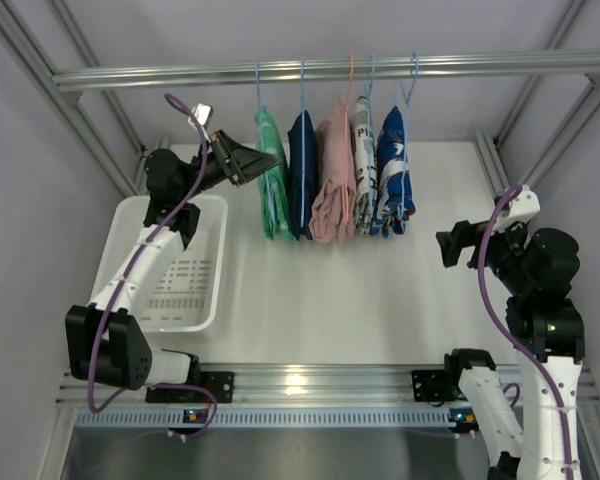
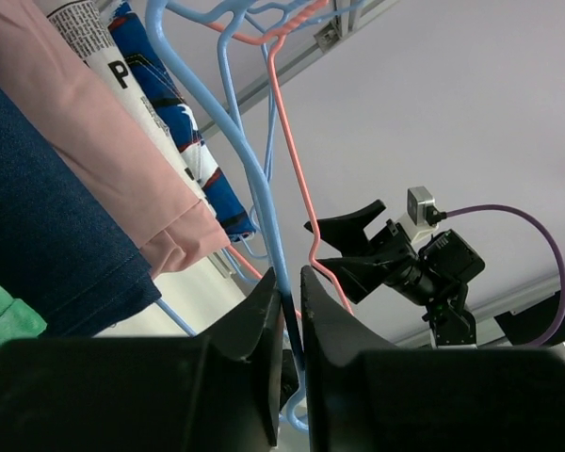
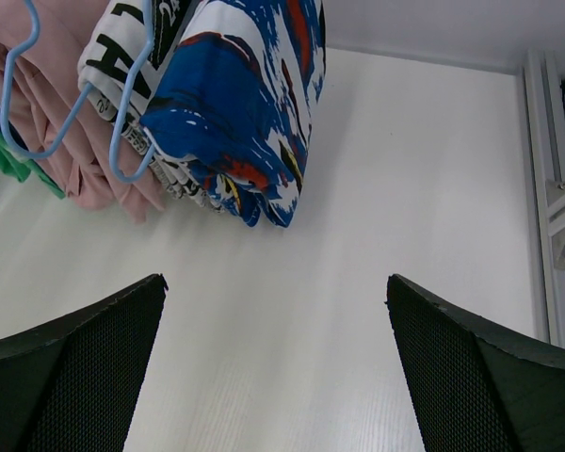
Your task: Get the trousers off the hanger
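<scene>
The green trousers (image 1: 272, 190) hang leftmost on the rail from a light-blue wire hanger (image 1: 259, 88). My left gripper (image 1: 272, 160) is raised at the top of the trousers. In the left wrist view it (image 2: 287, 275) is shut on the light-blue hanger wire (image 2: 261, 184), and a corner of the green trousers (image 2: 0, 315) shows at lower left. My right gripper (image 1: 448, 247) is open and empty, high over the table to the right of the garments. In the right wrist view it (image 3: 273, 325) faces the hanging clothes, with a bit of green fabric (image 3: 9, 160) at far left.
On the rail (image 1: 430, 66) also hang a navy garment (image 1: 302, 175), a pink one (image 1: 332, 185), a white printed one (image 1: 361, 160) and a blue-and-white one (image 1: 393, 170). A pink hanger (image 2: 287, 141) runs close beside the blue wire. A white basket (image 1: 165, 265) stands at left.
</scene>
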`<move>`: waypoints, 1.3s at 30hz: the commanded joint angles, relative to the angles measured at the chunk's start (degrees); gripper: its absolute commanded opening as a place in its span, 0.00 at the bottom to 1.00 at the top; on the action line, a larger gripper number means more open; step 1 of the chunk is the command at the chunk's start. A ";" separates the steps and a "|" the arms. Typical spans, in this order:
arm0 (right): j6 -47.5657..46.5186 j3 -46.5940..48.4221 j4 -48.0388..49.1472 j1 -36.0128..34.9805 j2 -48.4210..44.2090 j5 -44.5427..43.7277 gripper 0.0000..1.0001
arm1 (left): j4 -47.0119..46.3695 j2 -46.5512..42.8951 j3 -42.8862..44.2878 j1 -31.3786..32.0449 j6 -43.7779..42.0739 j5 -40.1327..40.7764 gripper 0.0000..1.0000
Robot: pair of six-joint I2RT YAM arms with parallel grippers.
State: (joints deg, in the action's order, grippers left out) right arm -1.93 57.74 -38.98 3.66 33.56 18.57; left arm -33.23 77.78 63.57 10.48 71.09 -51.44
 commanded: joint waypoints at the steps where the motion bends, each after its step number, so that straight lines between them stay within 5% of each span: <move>1: -0.09 0.10 3.91 1.09 -0.08 0.42 1.00 | -2.72 -0.17 3.48 0.15 -0.69 -0.68 0.13; 6: 0.00 -0.08 4.09 1.09 -0.16 0.16 0.99 | -2.01 0.53 7.00 0.15 -2.97 -1.55 0.00; 13: -0.09 -0.61 4.35 1.09 -0.69 -0.02 1.00 | -2.27 0.18 11.57 0.15 -7.81 -1.47 0.00; 39: 1.49 -0.78 6.46 1.09 -3.06 4.98 1.00 | -6.06 -7.02 16.94 0.15 -5.00 0.55 0.00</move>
State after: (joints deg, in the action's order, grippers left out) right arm -1.23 56.93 -36.14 3.68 31.14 21.37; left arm -25.08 75.79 75.53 10.61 69.41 -53.28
